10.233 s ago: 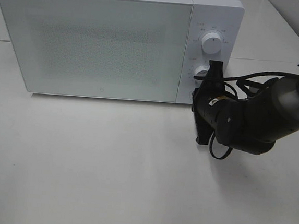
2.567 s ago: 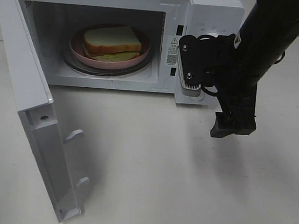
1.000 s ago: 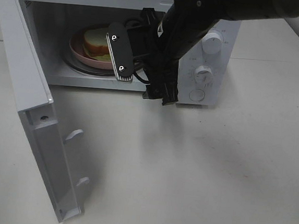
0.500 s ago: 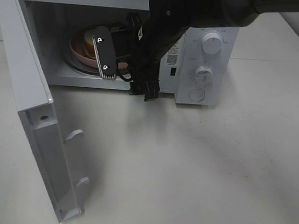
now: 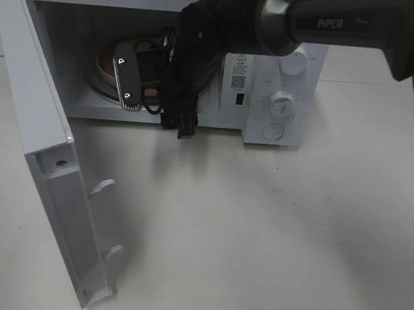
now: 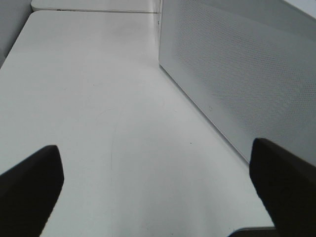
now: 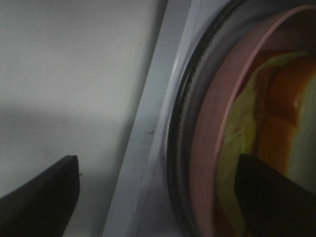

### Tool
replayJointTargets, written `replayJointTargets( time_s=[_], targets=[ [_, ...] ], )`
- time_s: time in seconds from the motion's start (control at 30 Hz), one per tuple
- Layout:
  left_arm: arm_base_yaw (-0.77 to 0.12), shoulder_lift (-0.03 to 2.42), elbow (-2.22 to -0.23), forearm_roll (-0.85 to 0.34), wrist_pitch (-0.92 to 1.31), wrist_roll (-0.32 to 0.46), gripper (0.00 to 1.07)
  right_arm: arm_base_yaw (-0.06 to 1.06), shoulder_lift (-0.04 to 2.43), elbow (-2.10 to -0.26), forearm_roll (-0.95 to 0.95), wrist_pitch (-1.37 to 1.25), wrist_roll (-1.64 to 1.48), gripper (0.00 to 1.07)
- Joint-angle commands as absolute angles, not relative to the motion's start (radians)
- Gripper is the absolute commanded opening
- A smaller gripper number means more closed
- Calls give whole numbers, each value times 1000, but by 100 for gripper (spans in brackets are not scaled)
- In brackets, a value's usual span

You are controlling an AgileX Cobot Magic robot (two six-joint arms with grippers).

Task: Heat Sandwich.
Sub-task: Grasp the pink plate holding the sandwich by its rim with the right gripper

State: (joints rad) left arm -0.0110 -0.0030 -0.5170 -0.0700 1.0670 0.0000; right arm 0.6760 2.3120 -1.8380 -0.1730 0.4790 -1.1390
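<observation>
**Right tool at the open microwave, sandwich on the plate inside**

The microwave (image 5: pixel 271 81) stands on the tabletop (image 5: pixel 272 240) with its door (image 5: pixel 46 134) swung wide. Inside it, a pink plate (image 7: pixel 210 148) on the turntable carries the sandwich (image 7: pixel 266 123). The right tool (image 5: pixel 137 83) reaches into the opening, just in front of the plate; the sandwich lies beside one finger. Its fingers stand apart and hold nothing. The left tool (image 6: pixel 158 192) is also spread wide, empty, above the tabletop beside the door
</observation>
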Motion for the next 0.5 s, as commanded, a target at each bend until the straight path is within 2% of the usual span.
replayJointTargets(
  time_s=[0.03,0.5],
  targets=[
    [-10,-11,-516,-57,1066,0,98,676,2341,-1893,-184,495,-1129,81],
    [-10,-11,-516,-20,1067,0,98,676,2413,-1943,-181,493,-1129,78]
  ],
)
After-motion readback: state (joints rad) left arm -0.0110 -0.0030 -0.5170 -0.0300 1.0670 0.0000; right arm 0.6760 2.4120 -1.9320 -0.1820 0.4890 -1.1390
